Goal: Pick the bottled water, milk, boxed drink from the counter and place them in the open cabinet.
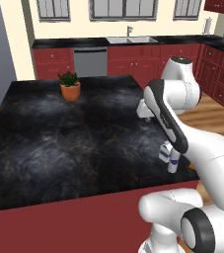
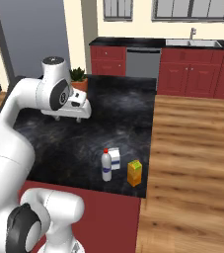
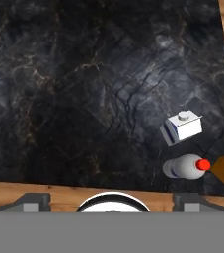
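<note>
Counter (image 2: 84, 143) mostly free; plant (image 2: 78, 78) at far edge.

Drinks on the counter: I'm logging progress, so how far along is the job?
Nothing looks done: the water, milk and boxed drink all stand together near the counter corner. Nothing is in hand; the gripper hangs open and empty above the counter, away from them. All three picks and placements remain.

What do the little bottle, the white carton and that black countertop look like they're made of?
Bottle: probably plastic, whitish and translucent, with a red cap. Carton: likely coated paperboard, going by its flat folded white faces. Countertop: looks like polished stone, black with pale marbled veins and a soft sheen.
</note>
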